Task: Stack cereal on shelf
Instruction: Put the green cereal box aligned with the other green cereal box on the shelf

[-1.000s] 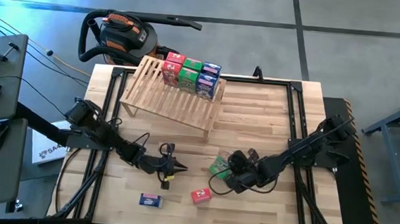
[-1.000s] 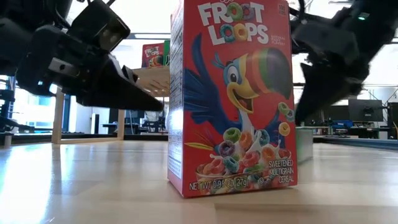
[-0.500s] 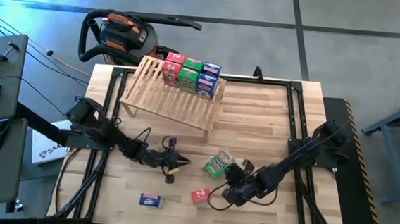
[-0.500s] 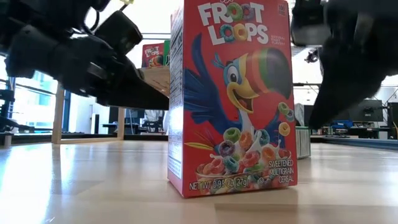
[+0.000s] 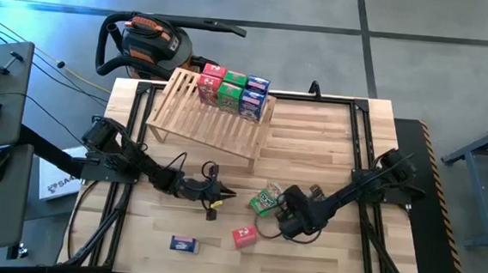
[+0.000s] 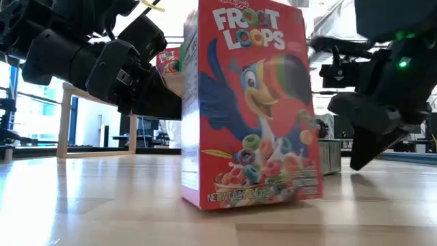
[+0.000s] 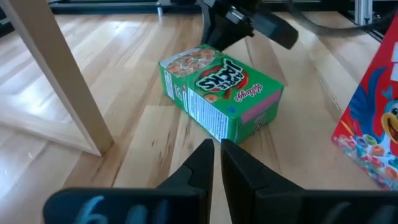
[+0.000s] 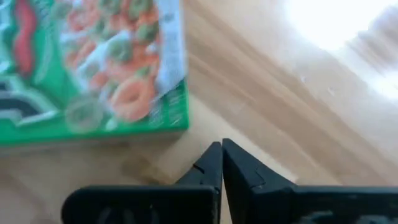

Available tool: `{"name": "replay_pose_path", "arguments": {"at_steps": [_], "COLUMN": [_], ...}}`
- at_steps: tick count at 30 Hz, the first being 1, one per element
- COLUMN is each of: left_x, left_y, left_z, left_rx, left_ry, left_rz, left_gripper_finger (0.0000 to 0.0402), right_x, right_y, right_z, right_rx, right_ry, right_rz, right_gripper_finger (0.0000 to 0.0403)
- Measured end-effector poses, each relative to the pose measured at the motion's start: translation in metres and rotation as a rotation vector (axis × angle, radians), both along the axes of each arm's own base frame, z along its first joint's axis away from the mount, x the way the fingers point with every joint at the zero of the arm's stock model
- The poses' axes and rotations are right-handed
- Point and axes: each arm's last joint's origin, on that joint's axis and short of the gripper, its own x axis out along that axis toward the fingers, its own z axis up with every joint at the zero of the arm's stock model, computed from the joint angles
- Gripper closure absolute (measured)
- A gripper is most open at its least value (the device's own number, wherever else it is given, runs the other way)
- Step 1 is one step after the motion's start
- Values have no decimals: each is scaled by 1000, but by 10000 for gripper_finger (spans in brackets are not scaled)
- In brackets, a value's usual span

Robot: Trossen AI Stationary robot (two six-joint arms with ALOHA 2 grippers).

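A green cereal box lies flat on its side on the table; it also shows in the left wrist view and the right wrist view. My left gripper is shut and points at it from the table's left, a little short of it. My right gripper is shut, just to the box's right. A red box stands upright near the front edge. A blue-and-white box lies to its left. The slatted shelf holds red, green and blue boxes at its far end.
The shelf's leg stands close to my left gripper. An orange and black vacuum sits beyond the table's far left corner. Bare tabletop lies right of the shelf.
My right gripper has swung toward the near edge, close to the red box, then come back beside the green box. The red box has turned a little where it stands. My left gripper has gone a little toward the table's right, nearer the green box.
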Motion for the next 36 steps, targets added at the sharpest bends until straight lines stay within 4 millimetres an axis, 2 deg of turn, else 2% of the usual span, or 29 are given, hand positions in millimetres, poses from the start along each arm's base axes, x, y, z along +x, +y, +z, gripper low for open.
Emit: {"name": "replay_pose_path", "arguments": {"at_steps": [4,12,14,17,22,24,28,32,36], "left_x": [-1,-2,-3,-5,-9,-9,-6,-5,-1], "left_y": [0,0,0,1,3,2,0,-5,-12], "left_z": [-3,-5,-6,-11,-17,-17,-15,-25,-33], "left_rx": [-6,-5,-2,-6,-12,-7,-41,-64,-75], "left_ry": [35,50,65,124,189,183,156,159,157], "left_rz": [5,-3,-4,9,27,22,-40,-105,-133], "left_gripper_finger": [381,381,381,381,381,381,381,381,381], "right_x": [9,41,42,35,30,36,50,59,65], "right_y": [-7,-12,-13,-13,7,14,20,20,21], "right_z": [0,5,11,30,50,46,26,6,1], "right_rx": [-28,-34,-47,-45,17,56,80,116,122], "right_ry": [-34,-153,-148,-164,-250,-293,-321,-307,-344], "right_rz": [17,256,305,329,459,502,545,549,559], "right_gripper_finger": [403,403,403,403,403,403,403,403,403]}}
